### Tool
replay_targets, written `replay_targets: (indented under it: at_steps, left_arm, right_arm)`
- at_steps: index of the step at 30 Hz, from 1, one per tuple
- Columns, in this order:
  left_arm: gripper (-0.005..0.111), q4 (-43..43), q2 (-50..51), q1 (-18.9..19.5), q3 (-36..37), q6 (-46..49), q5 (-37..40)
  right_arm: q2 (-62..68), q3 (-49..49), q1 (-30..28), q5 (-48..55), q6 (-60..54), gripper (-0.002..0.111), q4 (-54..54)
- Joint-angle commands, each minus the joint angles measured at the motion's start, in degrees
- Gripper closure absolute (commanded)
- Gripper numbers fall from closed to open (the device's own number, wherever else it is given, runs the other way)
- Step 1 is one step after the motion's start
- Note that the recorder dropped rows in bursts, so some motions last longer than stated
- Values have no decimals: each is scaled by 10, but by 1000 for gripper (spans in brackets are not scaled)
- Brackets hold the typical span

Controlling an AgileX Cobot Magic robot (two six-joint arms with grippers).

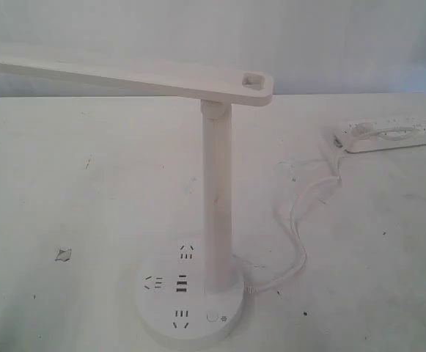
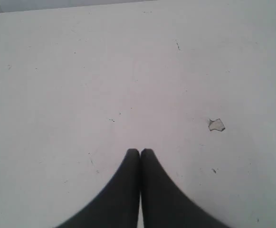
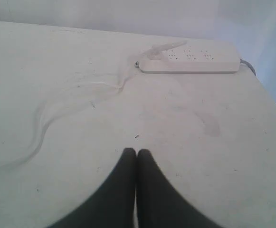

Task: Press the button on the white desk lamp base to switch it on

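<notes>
Nearest the exterior camera: the base [image 1: 187, 297] of the white desk lamp [image 1: 216, 205], a thick disc flat on the table [image 1: 88, 220], with the button [image 1: 213, 318] at its near rim, just in front of the post's foot, beside a tiny sun mark. Probably stiff plastic, bottom-heavy under a long arm; best pressed straight down, lightly, never gripped. Left gripper [image 2: 140, 152] clenched on nothing above bare tabletop; right gripper [image 3: 136, 152] likewise pinched empty, facing the power strip [image 3: 190, 61].

It looked like a bare lab or test bench: a scuffed, chipped white surface [image 1: 88, 183] against a blank pale backdrop [image 1: 308, 37], with a long white power strip [image 1: 392, 136] lying on it.
</notes>
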Motion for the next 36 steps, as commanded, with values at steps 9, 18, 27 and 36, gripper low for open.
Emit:
replay_targets:
  at_steps: [9, 18, 27, 36]
  left_arm:
    - [107, 0, -2, -5, 1, 1, -2]
    - [107, 0, -2, -5, 1, 1, -2]
    - [107, 0, -2, -5, 1, 1, -2]
    - [107, 0, -2, -5, 1, 1, -2]
  right_arm:
    - [-3, 1, 4, -23, -8, 108, -18]
    - [-3, 1, 4, -22, -10, 108, -19]
    - [-3, 1, 4, -305, -51, 108, -34]
    - [-3, 1, 4, -788, -30, 108, -31]
